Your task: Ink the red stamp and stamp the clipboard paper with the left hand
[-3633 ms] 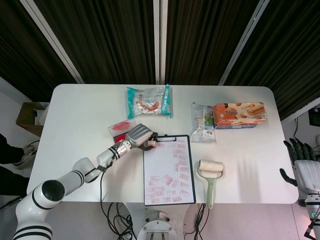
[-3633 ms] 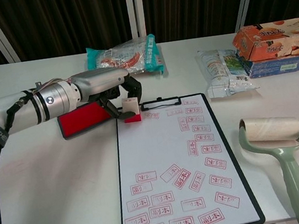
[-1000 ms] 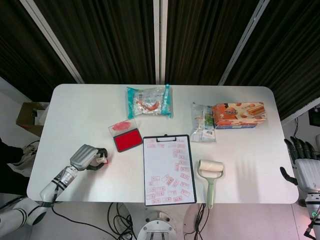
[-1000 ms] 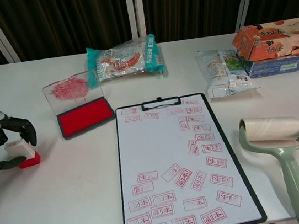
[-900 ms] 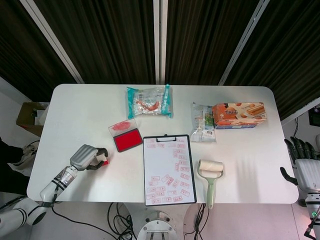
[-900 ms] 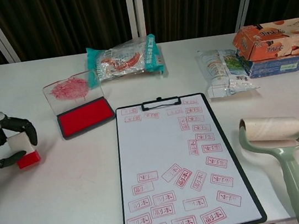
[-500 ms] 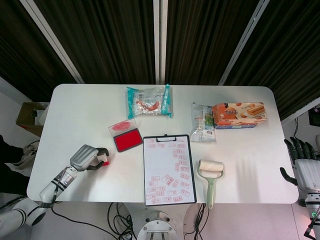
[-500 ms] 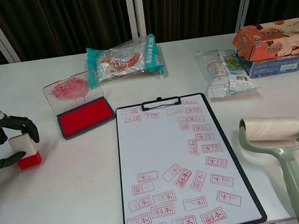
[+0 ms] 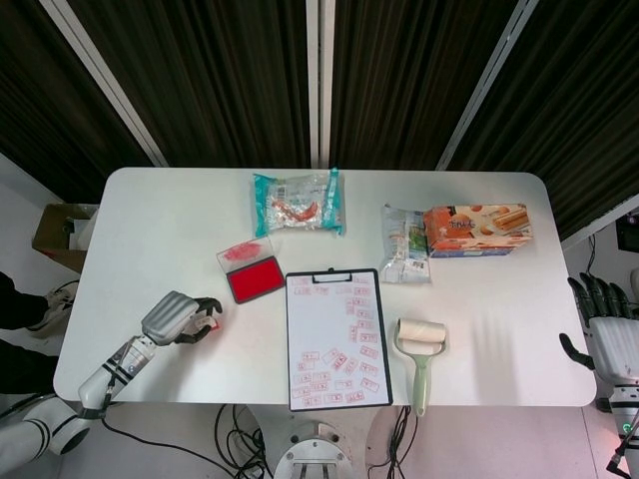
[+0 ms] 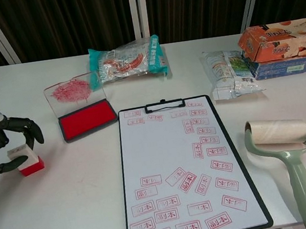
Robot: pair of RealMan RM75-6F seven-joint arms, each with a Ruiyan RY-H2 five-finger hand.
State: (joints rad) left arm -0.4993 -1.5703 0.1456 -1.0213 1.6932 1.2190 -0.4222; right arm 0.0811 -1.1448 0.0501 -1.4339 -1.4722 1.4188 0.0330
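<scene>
Head view: your left hand (image 9: 176,319) sits near the counter's (image 9: 150,220) front-left edge, fingers curled around the red stamp (image 9: 211,323), well left of the clipboard (image 9: 335,339). Your right hand (image 9: 606,334) hangs off the counter, fingers spread, holding nothing.

Chest view: the stamp (image 10: 27,160) stands upright on the counter between your fingers (image 10: 27,130); whether they grip it, you cannot tell. The ink pad (image 10: 87,119) lies open beside the stamped paper (image 10: 177,168).
</scene>
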